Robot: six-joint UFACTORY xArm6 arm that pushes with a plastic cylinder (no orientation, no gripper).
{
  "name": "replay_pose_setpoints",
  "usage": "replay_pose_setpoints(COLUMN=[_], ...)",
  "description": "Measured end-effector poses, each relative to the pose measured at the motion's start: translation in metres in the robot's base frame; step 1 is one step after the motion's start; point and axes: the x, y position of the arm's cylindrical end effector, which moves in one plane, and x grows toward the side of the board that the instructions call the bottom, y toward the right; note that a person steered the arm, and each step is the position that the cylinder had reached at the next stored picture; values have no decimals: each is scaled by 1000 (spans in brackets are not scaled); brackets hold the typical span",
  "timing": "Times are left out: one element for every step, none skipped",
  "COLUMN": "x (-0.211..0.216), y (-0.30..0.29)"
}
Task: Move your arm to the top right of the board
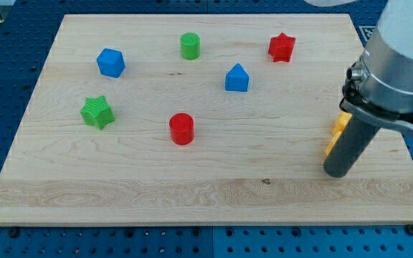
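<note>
My tip (335,173) rests on the wooden board (206,193) at the lower right. A yellow block (338,129) sits just behind the rod, mostly hidden by it, its shape unclear. A red star (282,47) lies at the upper right, a blue block with a pointed top (236,78) near the middle. A green cylinder (190,46) is at the upper middle, a blue block (110,62) at the upper left. A green star (97,112) is at the left, a red cylinder (181,129) at the centre.
The arm's grey body (400,64) hangs over the board's right edge. A blue perforated table (6,86) surrounds the board.
</note>
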Motion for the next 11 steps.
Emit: replay_pose_setpoints(x=[-19, -19, -12, -8, -26, -60, -88, -128, -174, -217, -251], y=[1, 4, -2, -36, -61, -67, -67, -51, -33, 15, 41])
